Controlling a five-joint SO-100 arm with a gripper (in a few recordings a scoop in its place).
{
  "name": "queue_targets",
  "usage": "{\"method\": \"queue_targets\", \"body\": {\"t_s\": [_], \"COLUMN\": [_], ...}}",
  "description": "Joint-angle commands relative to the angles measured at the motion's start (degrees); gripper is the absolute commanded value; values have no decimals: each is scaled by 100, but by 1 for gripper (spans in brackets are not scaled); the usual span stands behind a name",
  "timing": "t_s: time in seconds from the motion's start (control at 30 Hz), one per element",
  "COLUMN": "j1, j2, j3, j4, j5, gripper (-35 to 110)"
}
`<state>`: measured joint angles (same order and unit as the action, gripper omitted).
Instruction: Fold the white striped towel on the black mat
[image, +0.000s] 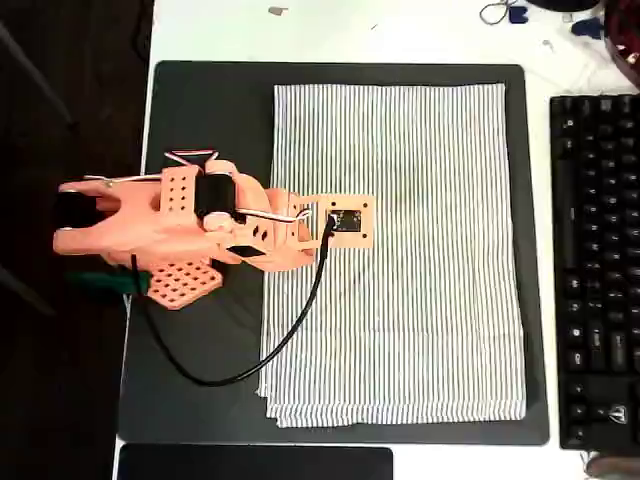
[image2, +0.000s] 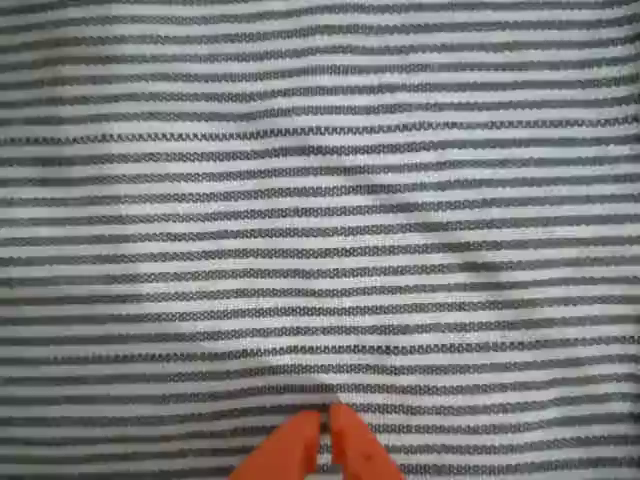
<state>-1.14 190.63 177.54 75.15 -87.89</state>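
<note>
While the orange arm reaches in from the left of the overhead view, its gripper sits low over the white striped towel, tips together.

Wrist view: the 2 orange fingertips meet w/ only a thin slit between them, nothing pinched, pointing at the cloth; can't tell if they touch it. Towel lies spread flat on the black mat, covering the mat's centre & right part, stripes running top to bottom in the overhead view; layered edges show at its bottom-left corner. Mat's left strip is bare, w/ the arm's base and a black cable looping over it onto the towel. Black keyboard sits just beside the mat's right edge on the white tabletop.
</note>
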Motion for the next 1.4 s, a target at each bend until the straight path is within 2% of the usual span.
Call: {"method": "queue_targets", "body": {"t_s": [0.0,1.37], "j1": [105,105], "j2": [35,35], "j3": [97,97], "j4": [-18,-18], "j5": [-202,-44], "gripper": [2,0]}}
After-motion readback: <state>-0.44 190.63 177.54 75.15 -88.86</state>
